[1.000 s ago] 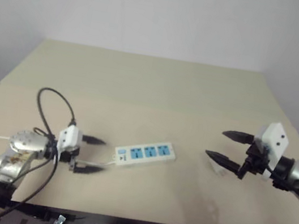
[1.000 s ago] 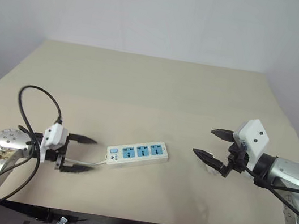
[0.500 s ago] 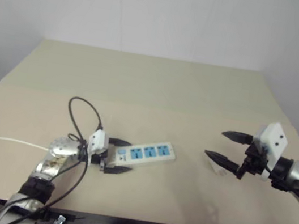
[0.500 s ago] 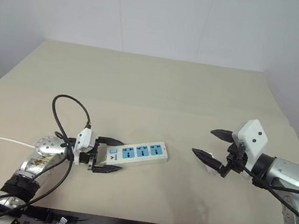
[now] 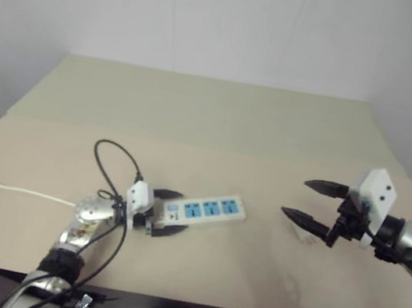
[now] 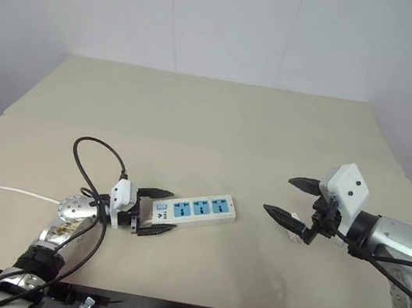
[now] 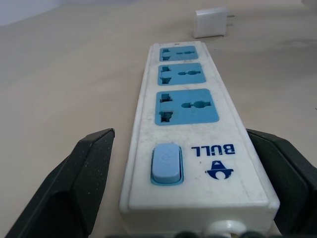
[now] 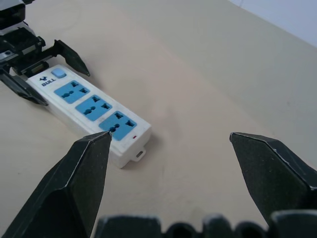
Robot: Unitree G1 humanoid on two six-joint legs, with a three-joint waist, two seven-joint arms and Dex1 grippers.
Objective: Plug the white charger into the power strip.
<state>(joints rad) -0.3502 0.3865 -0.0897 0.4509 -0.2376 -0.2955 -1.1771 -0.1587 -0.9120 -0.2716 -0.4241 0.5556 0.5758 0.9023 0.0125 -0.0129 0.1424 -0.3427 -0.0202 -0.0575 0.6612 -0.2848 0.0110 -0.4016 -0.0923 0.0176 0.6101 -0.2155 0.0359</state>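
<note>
While lying flat, power strip [image 5: 205, 209] points switch-end leftward.

The long white plastic power strip [image 5: 206, 209] lies lower centre on the beige table [image 5: 220, 117]. The small white cube charger [image 5: 300, 232] sits to its right, well apart.

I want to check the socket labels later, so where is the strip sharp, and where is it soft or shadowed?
Left wrist view: the power strip is crisp near the switch, the brand lettering readable, while the white charger beyond it is softer. Right wrist view: sockets clear, a soft shadow under the strip's end. Eye views: even light, no glare, the strip too small for lettering.
</note>
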